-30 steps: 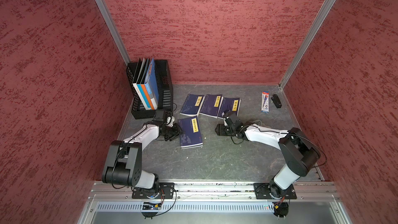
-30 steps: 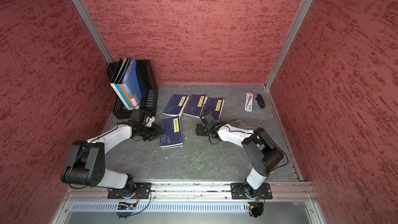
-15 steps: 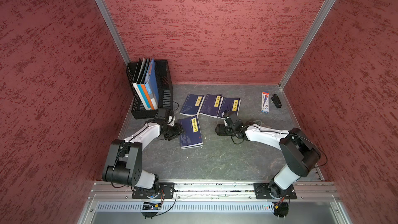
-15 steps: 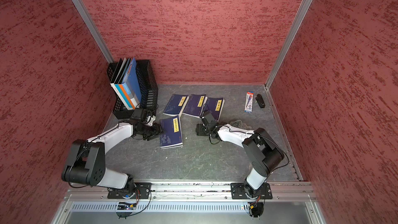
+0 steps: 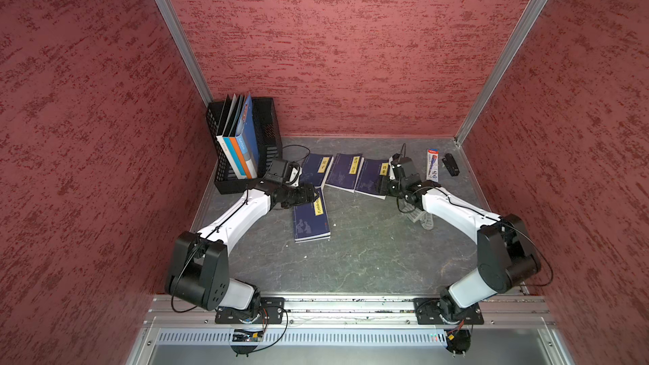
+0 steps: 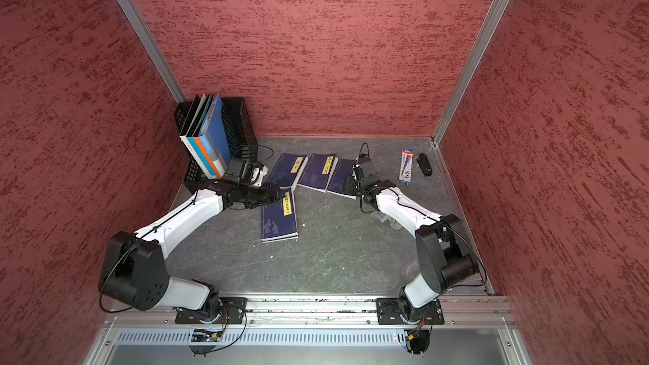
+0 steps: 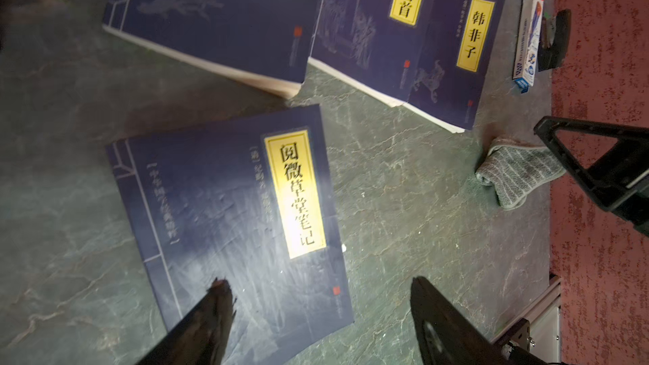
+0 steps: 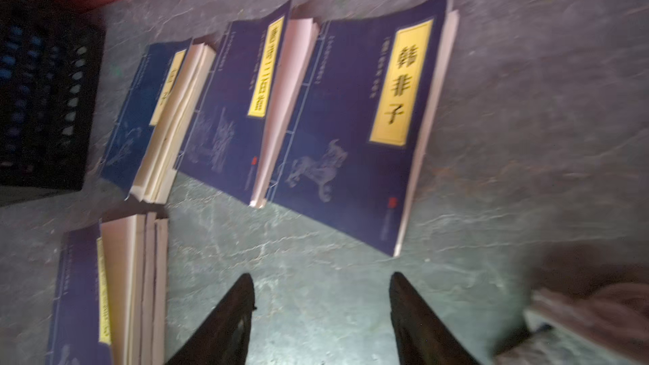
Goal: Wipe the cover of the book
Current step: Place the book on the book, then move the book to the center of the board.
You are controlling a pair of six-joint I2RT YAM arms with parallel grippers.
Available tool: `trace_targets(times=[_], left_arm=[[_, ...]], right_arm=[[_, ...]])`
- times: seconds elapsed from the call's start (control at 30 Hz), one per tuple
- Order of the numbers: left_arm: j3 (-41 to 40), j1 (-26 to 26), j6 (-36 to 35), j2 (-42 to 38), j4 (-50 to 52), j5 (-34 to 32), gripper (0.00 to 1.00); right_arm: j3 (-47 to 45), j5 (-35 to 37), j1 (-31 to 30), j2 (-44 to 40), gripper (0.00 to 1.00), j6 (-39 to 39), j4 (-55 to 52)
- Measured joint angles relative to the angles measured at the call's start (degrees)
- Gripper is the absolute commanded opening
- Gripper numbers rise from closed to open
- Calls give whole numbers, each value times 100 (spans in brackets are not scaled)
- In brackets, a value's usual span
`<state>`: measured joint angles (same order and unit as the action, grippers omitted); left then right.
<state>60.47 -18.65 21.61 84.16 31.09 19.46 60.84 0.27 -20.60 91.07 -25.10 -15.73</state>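
Note:
Four dark blue books with yellow title labels lie on the grey floor. One book (image 5: 310, 217) (image 6: 279, 217) (image 7: 224, 212) lies nearer, apart from the back row, with faint streaks on its cover. My left gripper (image 5: 312, 194) (image 7: 319, 284) hovers over its far corner, open and holding nothing. My right gripper (image 5: 383, 187) (image 8: 322, 277) is open over bare floor, just in front of the rightmost book (image 8: 365, 128) of the row. A grey cloth (image 7: 516, 173) (image 5: 421, 219) lies on the floor beneath the right forearm, held by neither gripper.
A black basket (image 5: 270, 142) with upright folders stands at the back left corner. A pen box (image 5: 432, 165) and a black stapler (image 5: 451, 165) lie at the back right. Red walls close in three sides.
The left gripper has opened wider and moved back and right, over the near book's far corner. The right gripper has moved back toward the row of books and narrowed a little.

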Motion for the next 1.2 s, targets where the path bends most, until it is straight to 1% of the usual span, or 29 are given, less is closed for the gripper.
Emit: trace_targets(times=[0.23,0.33,0.47,0.63,0.73,0.9,1.07,1.2], left_arm=[[529,-455,0,723,-428,13,81],[675,-590,11,997,-667,101,81],[997,-719,44,1473,-938,223,80],[1373,-968,61,2035,-1154,282,80],[1676,-1163,63,2339,-1185,295,79],[2181,-1412,63,2789,-1211,293,79],[2496,-1499,107,3156,-1231,295,78],[2789,-1526,157,3471,-1233,284,78]], right_arm=[[289,-17,581,730,54,173,52],[317,-109,745,1108,50,210,85],[450,-195,868,1563,45,269,103],[763,-317,914,1965,43,376,136],[903,-378,914,2046,41,426,136],[973,-321,914,2041,41,437,103],[960,-175,914,1843,43,437,-28],[1001,-210,914,1576,43,439,-31]])
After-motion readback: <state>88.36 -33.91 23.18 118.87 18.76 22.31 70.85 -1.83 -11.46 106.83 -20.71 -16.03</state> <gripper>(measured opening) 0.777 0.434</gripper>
